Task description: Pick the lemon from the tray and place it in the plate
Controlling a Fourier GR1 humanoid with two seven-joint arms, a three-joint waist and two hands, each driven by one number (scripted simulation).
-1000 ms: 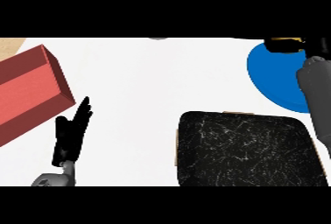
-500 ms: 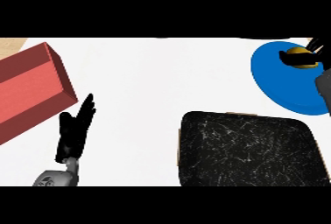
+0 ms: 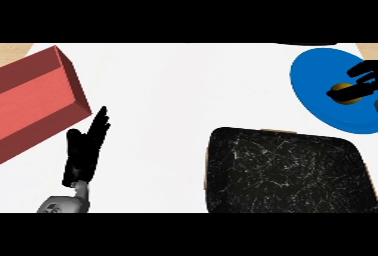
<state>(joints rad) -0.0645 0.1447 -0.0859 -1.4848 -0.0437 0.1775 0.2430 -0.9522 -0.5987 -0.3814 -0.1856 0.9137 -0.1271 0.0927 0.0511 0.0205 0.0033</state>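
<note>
A blue plate [image 3: 317, 82] lies at the right edge of the white counter. Over its right half my right hand [image 3: 363, 75] comes in from the right edge, fingers curled round the yellow lemon [image 3: 343, 92], of which only a small part shows. The black tray [image 3: 284, 172] with a wooden rim sits at the lower right and holds nothing that I can see. My left hand [image 3: 85, 150] rests open at the lower left, fingers straight and pointing up, far from plate and tray.
A red box [image 3: 37, 102] lies tilted at the left edge, just above my left hand. The counter's wooden edge shows at the top corners. White counter top stretches between the box and the plate.
My right hand has moved in over the plate with the lemon, and my forearm has shifted so more of the plate shows. The left hand keeps its pose.
</note>
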